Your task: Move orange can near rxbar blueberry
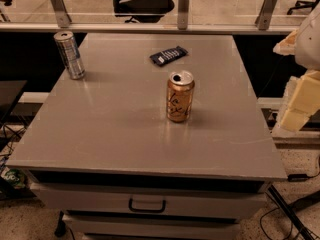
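**Gripper off to the side, can on the table**

I see the gripper (296, 115) at the right edge, beyond the table (100, 134). Whether it is spread or pressed together I cannot tell. The orange can (180, 96) stands upright mid-table, with the rxbar blueberry (168, 55) lying apart behind it.

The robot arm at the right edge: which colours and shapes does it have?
The arm has a rounded white shell on top. Below it, the gripper, at the right edge beside the table, is pale cream-yellow and blocky, with flat angular faces. No markings or cables show on it.
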Motion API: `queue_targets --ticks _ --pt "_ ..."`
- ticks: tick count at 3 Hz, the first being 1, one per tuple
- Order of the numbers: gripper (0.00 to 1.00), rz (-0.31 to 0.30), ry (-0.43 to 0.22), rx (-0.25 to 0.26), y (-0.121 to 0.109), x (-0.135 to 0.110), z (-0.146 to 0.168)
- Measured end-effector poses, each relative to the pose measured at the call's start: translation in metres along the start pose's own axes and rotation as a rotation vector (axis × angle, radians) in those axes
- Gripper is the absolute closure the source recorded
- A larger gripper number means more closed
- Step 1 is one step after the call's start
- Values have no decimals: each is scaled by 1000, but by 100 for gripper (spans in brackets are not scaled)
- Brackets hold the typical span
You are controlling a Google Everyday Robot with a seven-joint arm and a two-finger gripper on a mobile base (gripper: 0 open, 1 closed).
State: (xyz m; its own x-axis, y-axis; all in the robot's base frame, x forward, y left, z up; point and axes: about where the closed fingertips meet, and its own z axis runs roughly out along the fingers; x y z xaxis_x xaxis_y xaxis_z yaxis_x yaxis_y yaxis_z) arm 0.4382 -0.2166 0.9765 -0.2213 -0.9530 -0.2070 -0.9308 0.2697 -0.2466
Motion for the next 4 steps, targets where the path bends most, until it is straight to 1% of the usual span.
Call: queue_targets --ticks 1,2,3,4 --pt "0 -2 -7 -6 -3 -5 0" --pt "0 -8 -30 -26 -11 -21 3" --pt "0 -16 -96 -57 -25 -61 39" --pt "0 -20 -112 -65 -30 -75 56"
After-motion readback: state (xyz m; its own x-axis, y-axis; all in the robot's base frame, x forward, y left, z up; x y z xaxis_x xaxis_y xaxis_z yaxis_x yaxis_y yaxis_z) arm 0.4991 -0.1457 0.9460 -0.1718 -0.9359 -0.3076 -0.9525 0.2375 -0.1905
